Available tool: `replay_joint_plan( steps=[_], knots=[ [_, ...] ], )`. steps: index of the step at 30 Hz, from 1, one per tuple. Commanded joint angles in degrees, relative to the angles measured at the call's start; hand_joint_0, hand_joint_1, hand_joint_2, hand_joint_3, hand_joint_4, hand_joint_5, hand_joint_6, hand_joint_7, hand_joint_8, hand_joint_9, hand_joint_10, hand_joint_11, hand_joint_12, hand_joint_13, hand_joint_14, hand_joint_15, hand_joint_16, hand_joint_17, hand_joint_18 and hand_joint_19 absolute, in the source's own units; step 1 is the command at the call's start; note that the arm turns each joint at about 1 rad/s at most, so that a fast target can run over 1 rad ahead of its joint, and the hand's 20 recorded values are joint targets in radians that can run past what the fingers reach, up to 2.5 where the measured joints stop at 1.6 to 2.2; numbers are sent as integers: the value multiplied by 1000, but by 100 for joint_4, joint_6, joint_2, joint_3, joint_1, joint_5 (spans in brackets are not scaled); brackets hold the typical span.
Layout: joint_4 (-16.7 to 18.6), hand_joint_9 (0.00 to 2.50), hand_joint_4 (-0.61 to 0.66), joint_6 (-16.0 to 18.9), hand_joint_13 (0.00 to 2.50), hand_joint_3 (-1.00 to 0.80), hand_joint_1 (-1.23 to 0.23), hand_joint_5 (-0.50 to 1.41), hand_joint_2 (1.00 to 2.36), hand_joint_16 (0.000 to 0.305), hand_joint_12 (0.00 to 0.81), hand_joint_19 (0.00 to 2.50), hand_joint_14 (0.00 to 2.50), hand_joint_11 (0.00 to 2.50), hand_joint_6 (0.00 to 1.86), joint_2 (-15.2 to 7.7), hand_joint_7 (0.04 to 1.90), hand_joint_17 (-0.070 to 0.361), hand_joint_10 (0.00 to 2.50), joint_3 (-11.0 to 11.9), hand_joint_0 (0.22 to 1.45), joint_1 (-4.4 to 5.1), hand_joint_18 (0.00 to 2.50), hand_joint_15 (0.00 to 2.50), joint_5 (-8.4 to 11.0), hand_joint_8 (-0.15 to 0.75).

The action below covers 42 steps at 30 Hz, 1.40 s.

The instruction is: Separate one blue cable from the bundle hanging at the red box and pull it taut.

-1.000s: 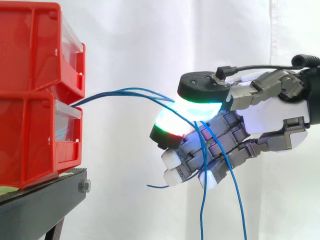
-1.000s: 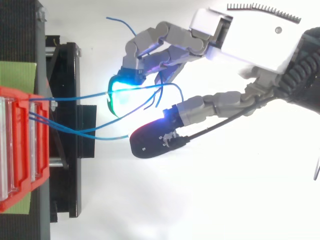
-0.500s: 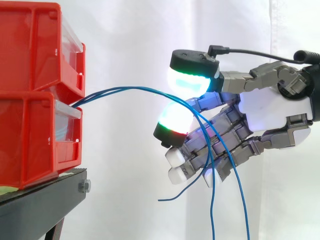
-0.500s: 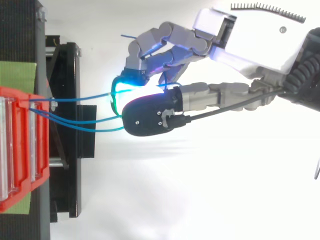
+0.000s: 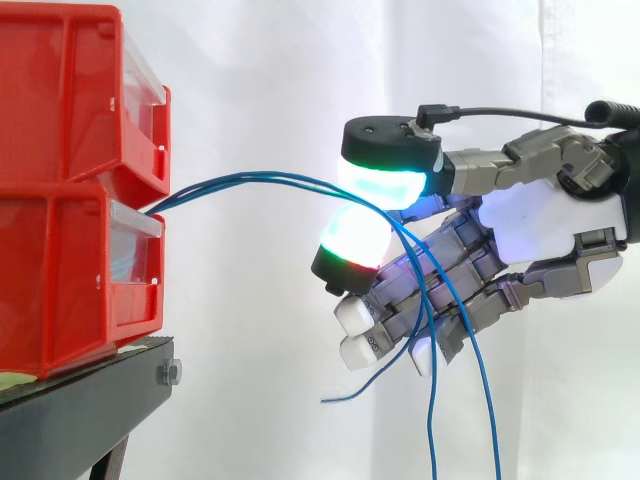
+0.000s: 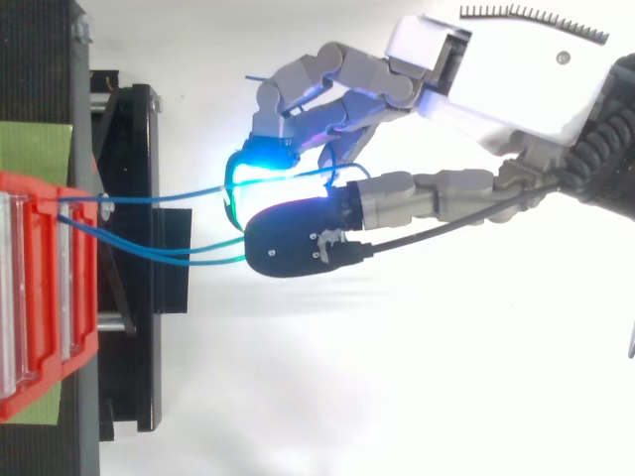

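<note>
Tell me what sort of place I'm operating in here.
Most likely a lab test rig rather than a factory floor: stacked red bins on a black stand, a white curtain behind, and blue cables running from the bins to the robot hand.

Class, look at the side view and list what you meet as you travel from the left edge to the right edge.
red bins → blue cables → hand

Glossy red plastic bins point(image 5: 70, 190), matt black stand point(image 5: 80, 410), white cloth curtain point(image 5: 260, 90)
</note>
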Motion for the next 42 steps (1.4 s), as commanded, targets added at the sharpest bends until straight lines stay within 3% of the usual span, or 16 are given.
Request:
replay_joint_plan(
  steps=[1, 7, 10, 15, 19, 22, 34, 42],
  knots=[
    [-8, 799, 103, -4, 617, -500, -867, -215, 1000, 45, 308, 593, 13, 633, 866, 0, 952, 100, 22, -3, 722, 2, 692, 305, -7, 256],
    [-52, 809, 100, -4, 628, -500, -918, -213, 1000, 44, 306, 577, 13, 641, 867, 0, 965, 100, 23, -3, 694, 2, 690, 307, -7, 248],
    [-87, 812, 106, -4, 623, -500, -919, -209, 1000, 44, 307, 598, 13, 649, 864, 17, 943, 100, 20, -3, 604, -7, 687, 312, -7, 247],
    [-219, 836, 165, -83, 633, -500, -780, -197, 1000, 50, 341, 619, 12, 622, 832, 140, 917, 112, 20, 6, 480, -7, 716, 313, -7, 275],
    [-377, 850, 155, -286, 635, -500, -547, -188, 1000, 51, 346, 639, 12, 613, 809, 255, 927, 115, 22, -3, 487, -42, 723, 318, 45, 283],
    [-439, 853, 150, -347, 630, -500, -484, -184, 1000, 51, 344, 653, 12, 613, 787, 281, 962, 114, 18, -3, 496, -42, 718, 323, 89, 282],
    [-360, 897, 148, -373, 669, -500, -445, -178, 1000, 50, 342, 649, 13, 665, 727, 255, 1010, 113, 20, -3, 512, -51, 733, 355, 336, 293],
    [-105, 942, 148, -400, 728, -500, -470, -181, 1000, 49, 334, 622, 16, 784, 716, 158, 1019, 110, 23, -3, 518, -51, 731, 434, 353, 298]
  ],
)
